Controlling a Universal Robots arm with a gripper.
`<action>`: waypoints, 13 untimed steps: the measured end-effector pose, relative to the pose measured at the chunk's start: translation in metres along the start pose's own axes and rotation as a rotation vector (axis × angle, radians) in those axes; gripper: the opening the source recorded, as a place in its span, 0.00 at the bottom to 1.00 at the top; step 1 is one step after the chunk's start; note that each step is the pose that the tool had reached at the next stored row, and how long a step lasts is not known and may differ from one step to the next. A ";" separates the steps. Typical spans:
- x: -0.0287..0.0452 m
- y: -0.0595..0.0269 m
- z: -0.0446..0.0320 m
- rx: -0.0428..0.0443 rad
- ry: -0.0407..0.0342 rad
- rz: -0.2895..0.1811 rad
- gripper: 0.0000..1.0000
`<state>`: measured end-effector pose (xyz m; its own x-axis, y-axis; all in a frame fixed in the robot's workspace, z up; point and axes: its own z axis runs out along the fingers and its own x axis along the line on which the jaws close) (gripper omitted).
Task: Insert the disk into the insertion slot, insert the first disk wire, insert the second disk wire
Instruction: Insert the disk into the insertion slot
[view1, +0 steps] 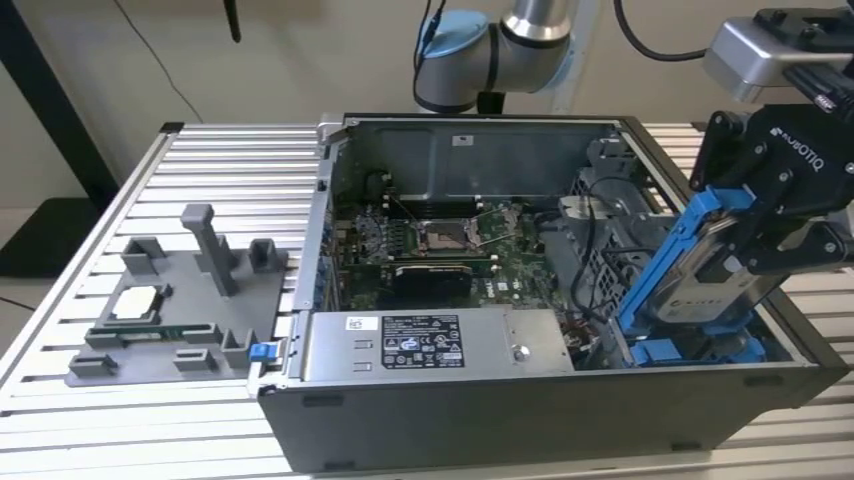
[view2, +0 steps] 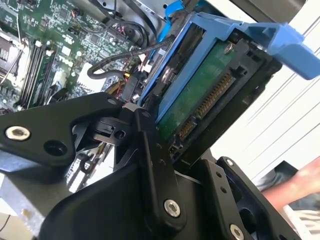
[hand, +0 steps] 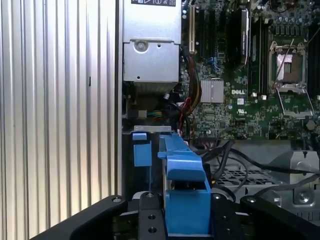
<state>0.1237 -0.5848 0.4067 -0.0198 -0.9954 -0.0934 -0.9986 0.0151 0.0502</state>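
I have the open computer case (view1: 534, 420) on the slatted table (view1: 214, 150). My gripper (view1: 767, 245) is clamped tight on the disk (view1: 694, 285). The disk is steeply tilted, its lower end at the insertion slot (view1: 687, 350) in the case's corner on the exterior view's right. Black cables (hand: 230, 150) crowd just beside it.

Silver arm (view1: 539, 18), blue joint caps (view1: 461, 38) — black, seemingly matte hand (view1: 763, 232).

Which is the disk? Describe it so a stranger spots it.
Find the open dark grey metal computer case. At its end on the exterior view's right, the black gripper holds the silver disk in a blue plastic carrier, tilted steeply, unlike the grey labelled power-supply box lying flat.
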 end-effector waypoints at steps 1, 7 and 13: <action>0.0003 0.0000 -0.0008 -0.0003 -0.0025 0.000 0.00; 0.0028 0.0002 -0.0044 -0.0009 -0.0105 -0.003 0.00; 0.0092 0.0000 -0.0036 -0.0013 -0.0109 -0.008 0.00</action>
<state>0.1237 -0.5943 0.4095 -0.0125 -0.9944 -0.1047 -0.9987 0.0072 0.0507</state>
